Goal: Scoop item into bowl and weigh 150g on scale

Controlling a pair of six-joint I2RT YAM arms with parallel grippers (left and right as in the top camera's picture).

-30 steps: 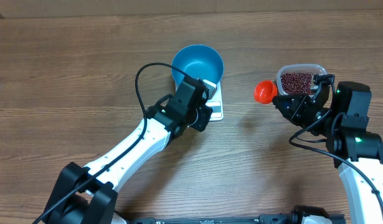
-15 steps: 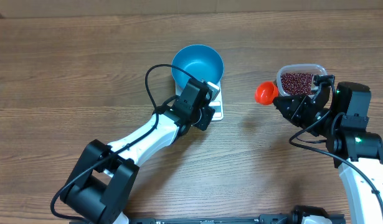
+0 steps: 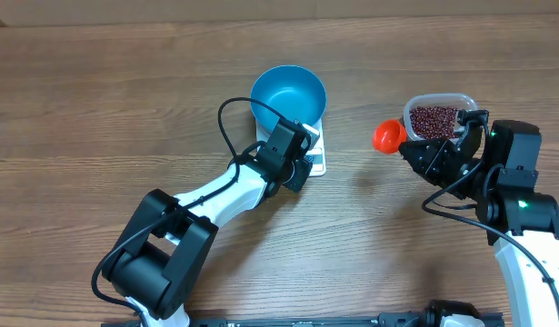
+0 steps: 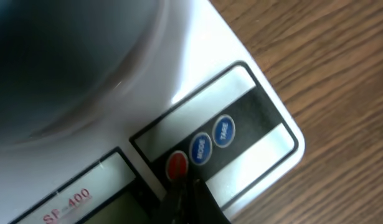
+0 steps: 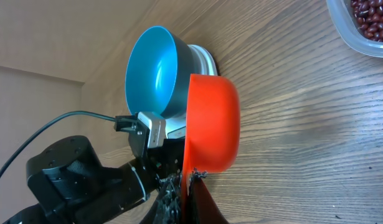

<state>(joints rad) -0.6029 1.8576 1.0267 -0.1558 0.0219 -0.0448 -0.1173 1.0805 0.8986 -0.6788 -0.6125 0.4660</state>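
Beans (image 3: 432, 120): one heap, which you find in one clear tub (image 3: 440, 96), right of centre.
Bowl (image 3: 288, 94): one, blue, on one white scale (image 3: 318, 156), top centre.
Left gripper (image 4: 190, 193): pinched closed, empty, tip at red button (image 4: 177, 165), one of three.
Right gripper (image 3: 409, 149): clamped on your one orange scoop (image 3: 385, 134).

Blue bowl (image 3: 288, 95) upright on white scale (image 3: 319, 143), mid-table; red-brown beans (image 3: 432, 121) in clear tub (image 3: 465, 98), well to R.

Blue bowl (image 3: 288, 94), white scale (image 3: 317, 156), orange scoop (image 3: 385, 135)

Left tool (image 4: 188, 198), right tool (image 5: 186, 186): both closed.
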